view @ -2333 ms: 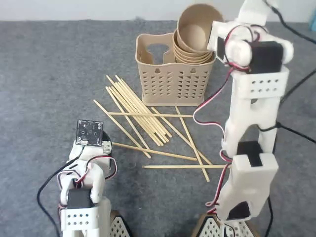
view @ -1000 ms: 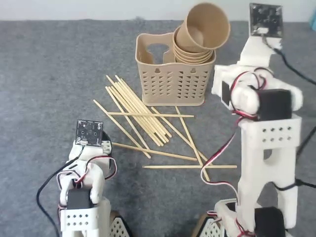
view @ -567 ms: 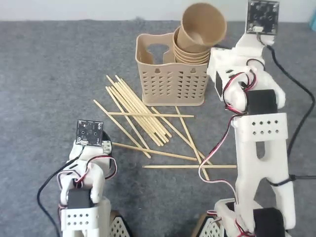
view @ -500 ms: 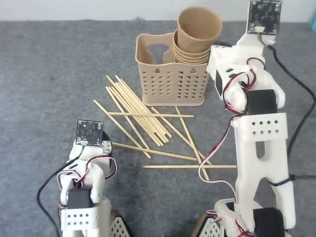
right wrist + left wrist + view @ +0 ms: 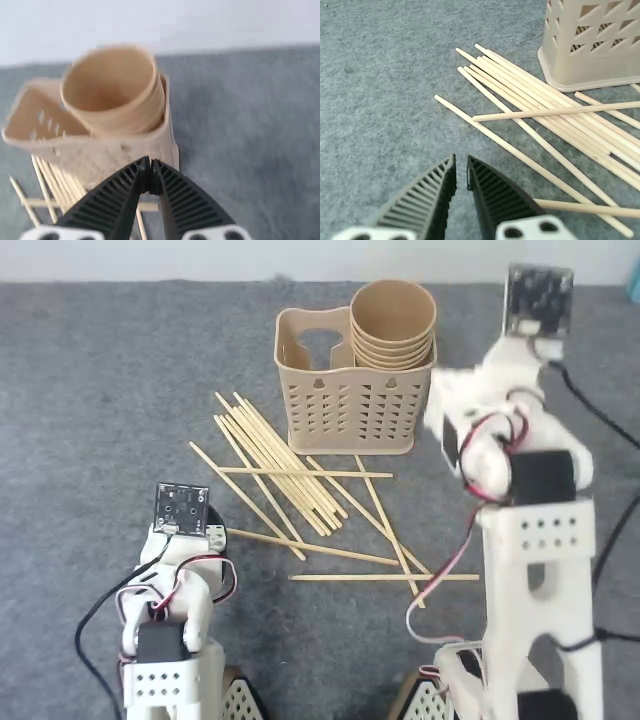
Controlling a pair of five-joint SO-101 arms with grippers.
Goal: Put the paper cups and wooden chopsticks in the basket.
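A stack of brown paper cups stands nested and upright in the right end of the beige slotted basket. Several wooden chopsticks lie scattered on the grey carpet in front of the basket. My right gripper is shut and empty, hanging just short of the basket and the cups. My left gripper is shut with nothing in it, low over the carpet close to the chopsticks; the basket's corner is beyond them.
The right arm stands tall beside the basket's right side. The left arm is folded at the front left. Open grey carpet lies left of the chopsticks and behind the basket.
The top cup, tilted above the stack a second ago, has dropped straight into the stack. The right arm has pulled back a little from the cups. The left arm has not moved.
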